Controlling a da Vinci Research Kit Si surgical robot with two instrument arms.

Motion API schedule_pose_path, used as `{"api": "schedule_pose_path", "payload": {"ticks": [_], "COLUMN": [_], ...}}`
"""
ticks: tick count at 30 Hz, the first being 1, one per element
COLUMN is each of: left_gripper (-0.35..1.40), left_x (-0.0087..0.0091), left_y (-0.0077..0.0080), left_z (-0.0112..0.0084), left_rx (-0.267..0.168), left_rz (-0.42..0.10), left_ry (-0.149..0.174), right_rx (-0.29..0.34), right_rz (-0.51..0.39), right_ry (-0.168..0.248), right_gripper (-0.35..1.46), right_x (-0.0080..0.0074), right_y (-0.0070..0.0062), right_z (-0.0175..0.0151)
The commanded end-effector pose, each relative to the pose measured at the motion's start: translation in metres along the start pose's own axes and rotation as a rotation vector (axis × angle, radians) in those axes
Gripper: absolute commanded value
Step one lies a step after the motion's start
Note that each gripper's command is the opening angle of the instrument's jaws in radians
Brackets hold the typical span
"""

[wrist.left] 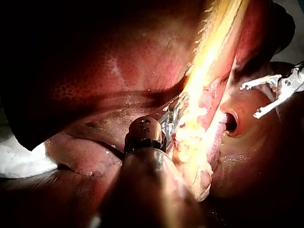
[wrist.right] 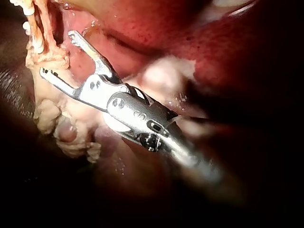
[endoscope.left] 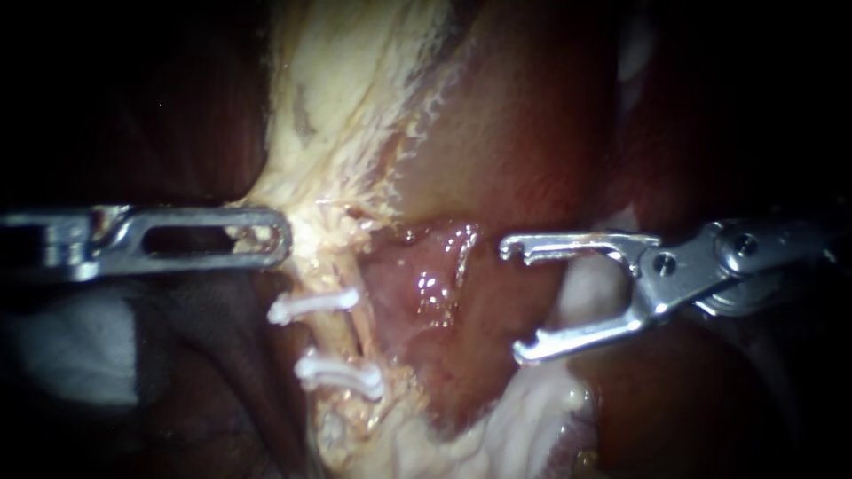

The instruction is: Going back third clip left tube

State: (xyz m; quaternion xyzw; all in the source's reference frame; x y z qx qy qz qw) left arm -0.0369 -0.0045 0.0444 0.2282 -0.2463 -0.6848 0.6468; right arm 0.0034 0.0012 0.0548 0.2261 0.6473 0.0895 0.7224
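A pale yellowish tube [endoscope.left: 335,335] runs down the middle of the endoscope view. Three white clips cross it, an upper clip [endoscope.left: 315,304] and two lower clips close together. My left instrument [endoscope.left: 277,236] comes in level from the left. Its slotted jaws lie shut on the pale fatty tissue [endoscope.left: 311,222] just above the upper clip, and the same grip shows in the left wrist view [wrist.left: 174,116]. My right instrument [endoscope.left: 513,302] stands to the right of the tube, jaws wide open with hooked tips and nothing between them. It shows likewise from its own wrist [wrist.right: 57,53] and from the left wrist [wrist.left: 250,101].
Dark red liver [endoscope.left: 532,133] fills the upper right. Glistening pink raw tissue [endoscope.left: 435,284] lies between the tube and my right instrument. Pale fat [endoscope.left: 355,80] rises above the left jaws. White material [endoscope.left: 62,346] sits under the left shaft.
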Motion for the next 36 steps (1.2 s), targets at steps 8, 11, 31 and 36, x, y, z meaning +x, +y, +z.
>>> {"api": "schedule_pose_path", "payload": {"ticks": [8, 11, 31, 36], "left_gripper": [-0.35, -0.35, -0.35, -0.35], "left_x": [0.0009, 0.0015, 0.0021, 0.0021], "left_y": [0.0, -0.0003, -0.0018, -0.0018], "left_z": [0.0028, 0.0041, 0.007, 0.007], "left_rx": [0.011, 0.014, 0.026, 0.026], "left_rz": [0.005, 0.006, 0.005, 0.005], "left_ry": [0.012, 0.021, 0.035, 0.035], "right_rx": [0.0, 0.001, -0.004, -0.003], "right_rz": [-0.011, -0.009, -0.015, -0.015], "right_ry": [-0.001, -0.001, 0.0, 0.0], "right_gripper": [0.6, 0.6, 0.6, 0.6], "right_x": [0.0007, 0.0011, 0.0019, 0.002], "right_y": [-0.0002, -0.0004, -0.0008, -0.0008], "right_z": [-0.0009, -0.001, -0.0014, -0.0014]}}
